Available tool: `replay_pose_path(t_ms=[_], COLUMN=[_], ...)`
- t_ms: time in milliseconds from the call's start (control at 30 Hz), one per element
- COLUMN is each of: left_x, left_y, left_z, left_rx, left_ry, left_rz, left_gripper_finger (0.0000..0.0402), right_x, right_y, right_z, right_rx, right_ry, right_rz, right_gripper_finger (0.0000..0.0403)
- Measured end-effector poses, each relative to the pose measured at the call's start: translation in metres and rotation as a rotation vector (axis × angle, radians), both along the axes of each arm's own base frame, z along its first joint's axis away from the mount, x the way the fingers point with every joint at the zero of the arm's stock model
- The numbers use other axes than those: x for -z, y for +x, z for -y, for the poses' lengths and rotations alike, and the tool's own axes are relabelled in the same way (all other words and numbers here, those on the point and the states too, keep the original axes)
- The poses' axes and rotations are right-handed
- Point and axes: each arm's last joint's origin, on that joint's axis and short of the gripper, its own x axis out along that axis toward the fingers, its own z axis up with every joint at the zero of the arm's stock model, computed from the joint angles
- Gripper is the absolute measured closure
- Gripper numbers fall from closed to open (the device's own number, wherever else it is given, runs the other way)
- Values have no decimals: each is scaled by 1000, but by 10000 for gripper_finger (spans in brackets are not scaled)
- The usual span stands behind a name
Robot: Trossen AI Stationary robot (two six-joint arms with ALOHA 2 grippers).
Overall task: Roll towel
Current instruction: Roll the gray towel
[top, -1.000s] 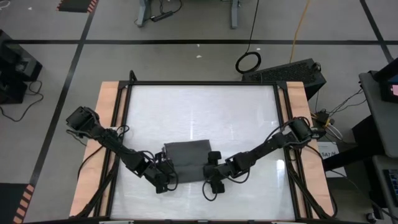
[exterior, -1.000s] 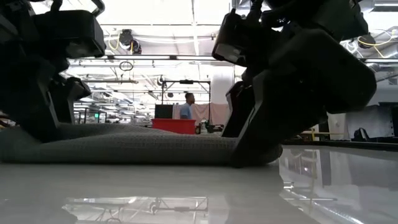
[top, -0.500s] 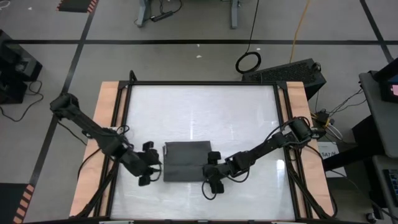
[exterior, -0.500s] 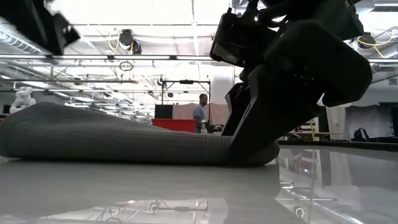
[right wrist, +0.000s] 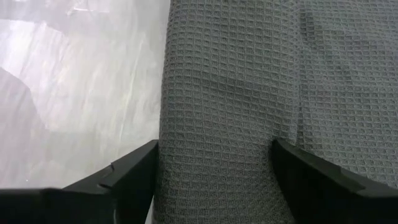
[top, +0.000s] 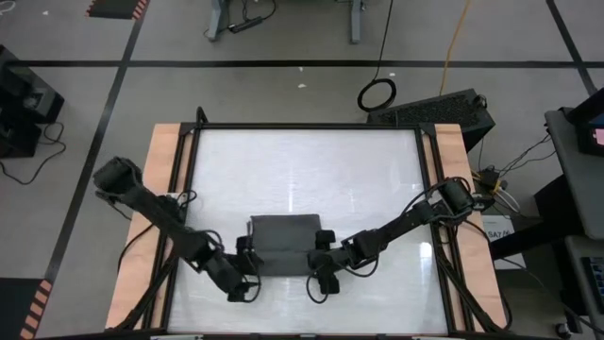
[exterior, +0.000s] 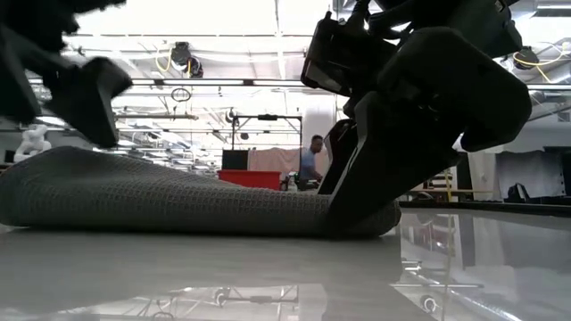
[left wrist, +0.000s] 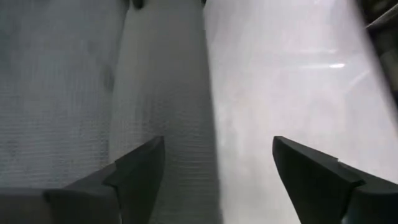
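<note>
1. High view: towel lies folded on the table, near front edge. Left gripper at its left front corner, right gripper at its right end.
2. Low view: right gripper presses on towel; a person stands far behind.
3. Left wrist view: fingers wide apart, holding nothing, above towel edge.
4. Right wrist view: fingers wide, w/ the towel roll between them.

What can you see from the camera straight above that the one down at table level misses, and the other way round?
Only the high view shows the towel as a folded rectangle near the table's front edge, with the left tool at its left side and the right tool at its right side.

Only the low view shows the cloth's raised, rounded hump and a person in the room behind.

Both show the towel and both arms.
</note>
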Motion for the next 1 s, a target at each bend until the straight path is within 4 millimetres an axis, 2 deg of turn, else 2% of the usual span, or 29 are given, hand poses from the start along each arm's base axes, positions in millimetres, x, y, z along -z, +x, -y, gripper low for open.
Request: replay_pose_path(t_ms=[133,233,433,533,667,833,933,1000], left_x=[21,29,33,34,34,34,34,33], left_y=[5,4,2,3,5,8,10,12], left_z=[2,1,-8,-11,-15,-19,-20,-20], left_rx=[-32,-69,-147,-156,-172,-167,-154,-141], left_ry=[71,114,128,122,117,78,37,-4], left_rz=[-35,-59,-135,-152,-157,-188,-204,-213], left_gripper_finger=[98,98,100,118,177,286,361,386], right_x=[0,0,0,0,-2,-7,-7,-7], right_y=[0,0,0,0,0,-2,-2,-2], right_z=[0,0,0,0,0,1,0,0], right_rx=[1,3,6,6,1,-2,-4,-20], right_ry=[-1,-4,-3,-2,5,11,13,32], right_rz=[1,2,3,3,1,5,5,-3], right_gripper_finger=[106,115,184,226,284,349,376,386])
